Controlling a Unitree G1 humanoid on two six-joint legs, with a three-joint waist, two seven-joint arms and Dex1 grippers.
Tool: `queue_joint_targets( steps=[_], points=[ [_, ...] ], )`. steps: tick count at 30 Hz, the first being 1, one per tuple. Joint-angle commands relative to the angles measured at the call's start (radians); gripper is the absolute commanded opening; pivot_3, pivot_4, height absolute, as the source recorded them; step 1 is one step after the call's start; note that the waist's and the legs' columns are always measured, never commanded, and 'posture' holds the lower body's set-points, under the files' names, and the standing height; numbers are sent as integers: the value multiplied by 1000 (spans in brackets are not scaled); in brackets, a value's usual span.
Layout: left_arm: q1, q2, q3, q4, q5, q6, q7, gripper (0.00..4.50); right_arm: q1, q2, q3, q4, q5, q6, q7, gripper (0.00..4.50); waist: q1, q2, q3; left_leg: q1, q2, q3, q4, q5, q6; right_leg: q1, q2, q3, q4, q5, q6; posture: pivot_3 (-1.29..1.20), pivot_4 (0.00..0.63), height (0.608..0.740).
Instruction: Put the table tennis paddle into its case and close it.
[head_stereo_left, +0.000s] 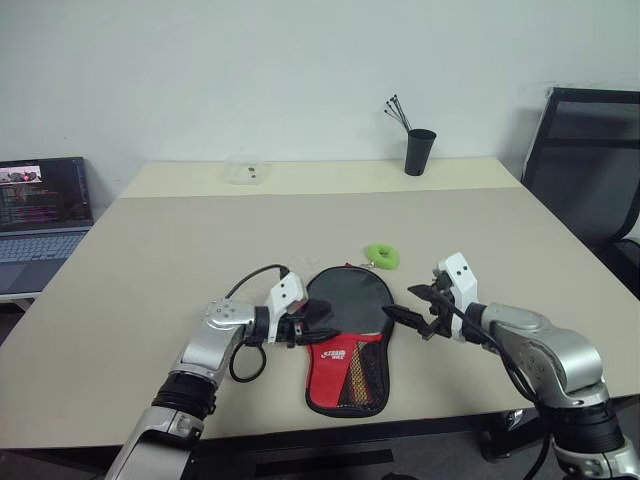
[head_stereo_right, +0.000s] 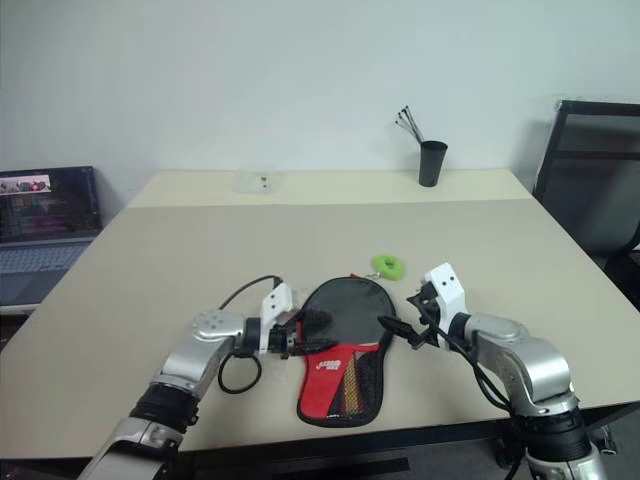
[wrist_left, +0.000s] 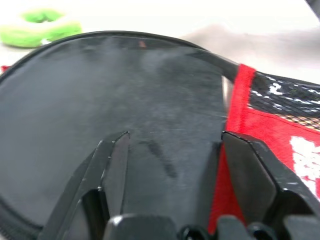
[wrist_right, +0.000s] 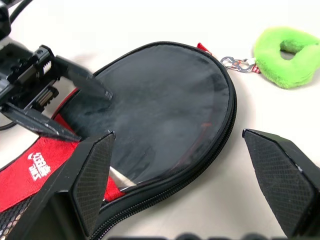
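Note:
The case (head_stereo_left: 345, 335) lies flat on the table near its front edge. Its round black part is farther from me, and its red logo panel (wrist_right: 35, 167) and mesh pocket are nearer. The table tennis paddle is hidden; I cannot tell it apart from the case. My left gripper (head_stereo_left: 312, 325) is at the case's left edge. Its fingers (wrist_left: 115, 160) are apart, low over the black round part. My right gripper (head_stereo_left: 400, 303) hovers open just right of the case, holding nothing.
A fuzzy green ring (head_stereo_left: 381, 256) is clipped to the case's far edge. Along the far side of the table (head_stereo_left: 150, 260) stand a black cup of sticks (head_stereo_left: 420, 150) and a small clear box (head_stereo_left: 245, 173). A laptop (head_stereo_left: 40, 210) is at the left and a black chair (head_stereo_left: 590, 160) at the right.

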Motion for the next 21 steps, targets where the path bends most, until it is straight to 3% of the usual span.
queue_joint_targets(
  steps=[1,6,21],
  points=[
    [14,8,-21,11,13,-13,-9,1632,-118,12,-23,111,-36,-72,-30,4500,0,0,0,0,0,0,0,0,0,0,0,0,0,0,0,0,150,740],
    [37,10,-29,-6,11,-16,-13,16,-310,74,-35,442,-119,-222,-101,4500,-1,2,-1,2,0,0,0,0,0,1,0,0,1,0,0,0,150,740],
    [86,29,-26,-78,4,12,7,16,-677,257,-107,1383,-246,-731,-257,4500,-5,3,-1,1,1,3,-2,0,0,0,0,3,0,0,0,0,150,740]
  ],
)
